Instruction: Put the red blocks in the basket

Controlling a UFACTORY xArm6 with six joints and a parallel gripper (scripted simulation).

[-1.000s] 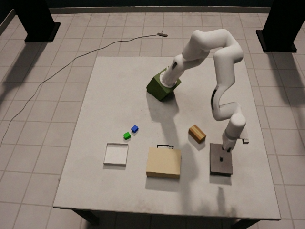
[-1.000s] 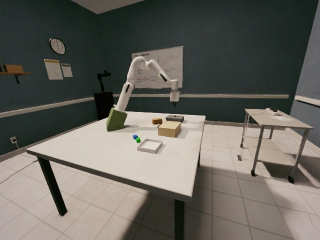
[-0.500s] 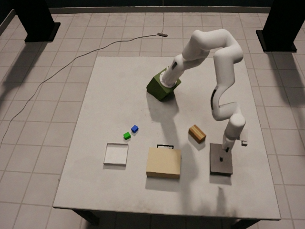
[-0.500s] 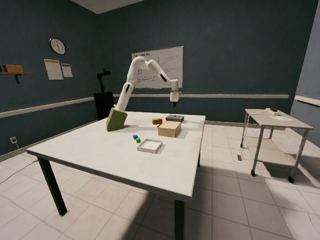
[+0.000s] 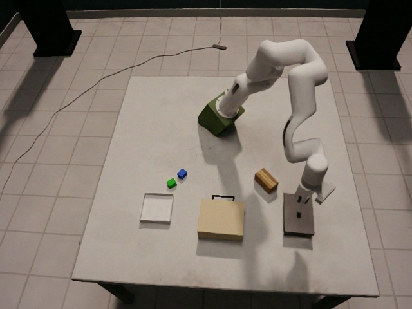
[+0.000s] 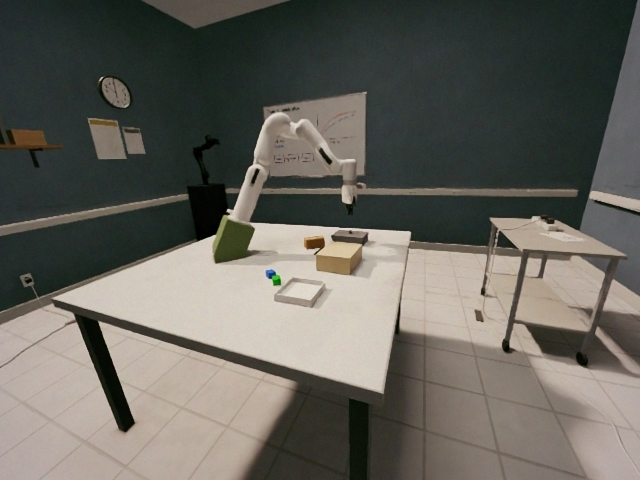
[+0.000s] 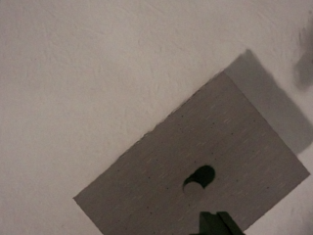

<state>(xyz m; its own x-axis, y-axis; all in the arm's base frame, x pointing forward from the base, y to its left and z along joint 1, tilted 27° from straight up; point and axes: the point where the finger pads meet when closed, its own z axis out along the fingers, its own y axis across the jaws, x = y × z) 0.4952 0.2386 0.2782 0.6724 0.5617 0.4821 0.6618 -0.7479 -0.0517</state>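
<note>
My gripper (image 5: pixel 303 199) is shut and empty, hovering well above the far end of the grey metal box, whose lid with a dark knob (image 5: pixel 298 214) is on. In the wrist view the lid (image 7: pixel 196 171) fills the lower right, its knob (image 7: pixel 200 177) just beyond my fingertips (image 7: pixel 218 222). The white basket (image 5: pixel 156 207) is empty at the front left. The light wooden cabinet (image 5: pixel 221 219) with a black handle (image 5: pixel 223 197) stands between basket and box, drawer shut. No red block is in sight.
A blue block (image 5: pixel 181 173) and a green block (image 5: pixel 171 183) lie just behind the basket. A striped orange-brown block (image 5: pixel 266 180) lies behind the cabinet and box. My green base (image 5: pixel 219 114) stands at the table's far middle.
</note>
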